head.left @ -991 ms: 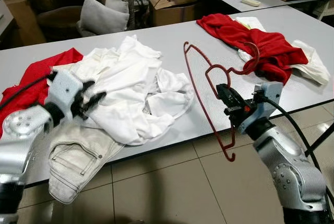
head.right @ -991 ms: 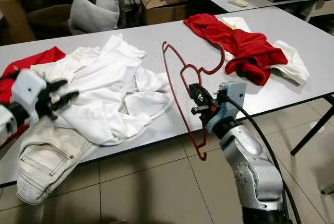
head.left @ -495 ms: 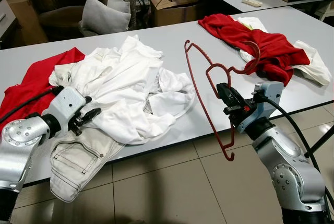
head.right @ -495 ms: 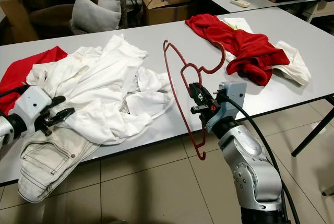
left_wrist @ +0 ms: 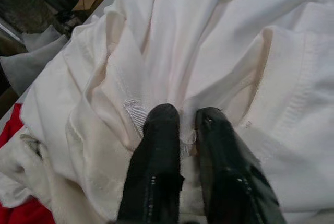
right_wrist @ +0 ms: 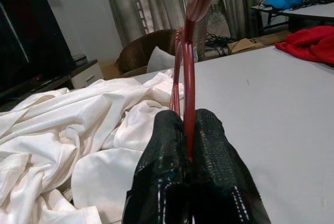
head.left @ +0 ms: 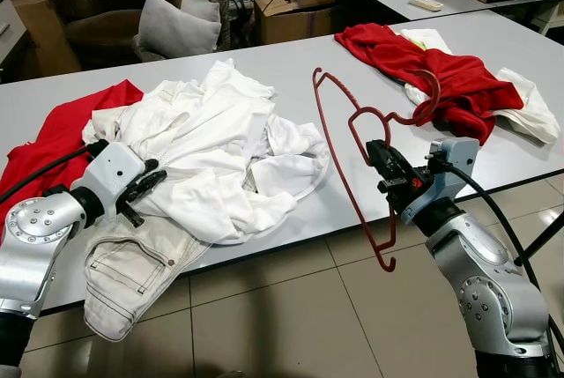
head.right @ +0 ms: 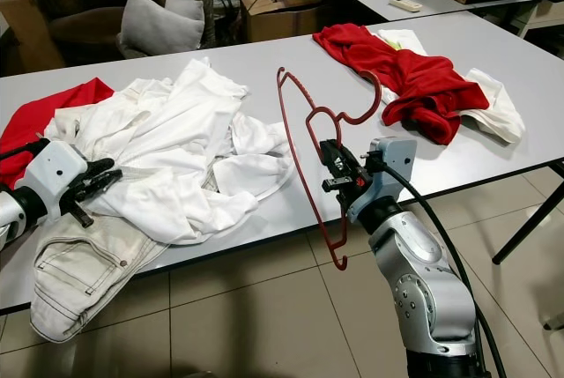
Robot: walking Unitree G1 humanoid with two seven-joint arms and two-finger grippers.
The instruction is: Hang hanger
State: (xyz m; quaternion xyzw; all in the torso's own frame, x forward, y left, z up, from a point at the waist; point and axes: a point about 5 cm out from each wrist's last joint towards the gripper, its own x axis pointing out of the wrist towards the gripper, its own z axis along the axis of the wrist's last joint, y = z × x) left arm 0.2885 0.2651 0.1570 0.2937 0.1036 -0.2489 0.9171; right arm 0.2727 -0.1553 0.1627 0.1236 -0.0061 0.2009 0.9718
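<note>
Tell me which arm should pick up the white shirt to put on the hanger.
Left, probably. The left gripper is already at the white shirt, its fingers nearly closed on a fold of it. The right gripper is busy, shut on the red hanger, held upright off the table edge.

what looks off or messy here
The jeans hang half off the table edge, under a crumpled heap of white clothes. The right gripper holds the red hanger tilted, bare, its lower end beyond the table edge.
</note>
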